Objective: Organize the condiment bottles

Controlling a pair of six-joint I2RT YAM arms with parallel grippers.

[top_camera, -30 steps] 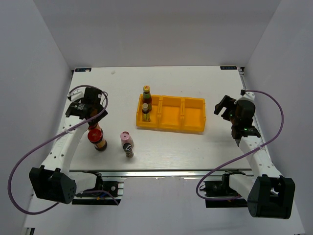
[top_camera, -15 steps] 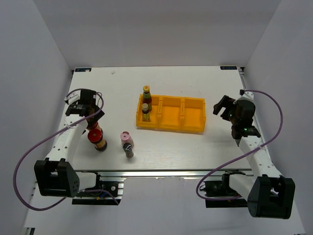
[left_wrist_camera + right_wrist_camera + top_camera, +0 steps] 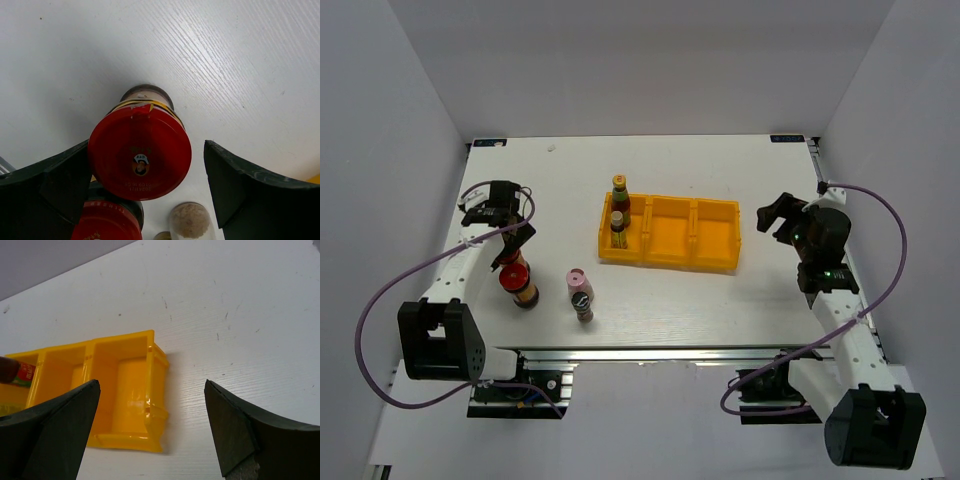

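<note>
A red-capped bottle [image 3: 140,157] stands upright on the left of the worktop [image 3: 700,170], just beside its twin [image 3: 107,225]. The pink-capped bottle [image 3: 580,293] is near on their right. The bottle's long axis is vertical, so the left wrist view looks almost straight down on the cap.

The left gripper [image 3: 147,145] hangs over it, fingers spread wide and holding nothing. The cap sits between them, slightly closer to one finger than the other. This arm is plainly the nearer one. I cannot tell whether the fingertips are down at cap height.

The two yellow-capped bottles [image 3: 618,222] stand in the left compartment of the tray [image 3: 670,260], which lies to the right of the four loose bottles. The right gripper [image 3: 151,382], also spread and empty, hovers off the tray's right end.

The top and left wrist views show which way the tray lies from the bottle. Only the left wrist view shows the cap's offset between the fingers. The right wrist view shows the tray's right compartment empty.
</note>
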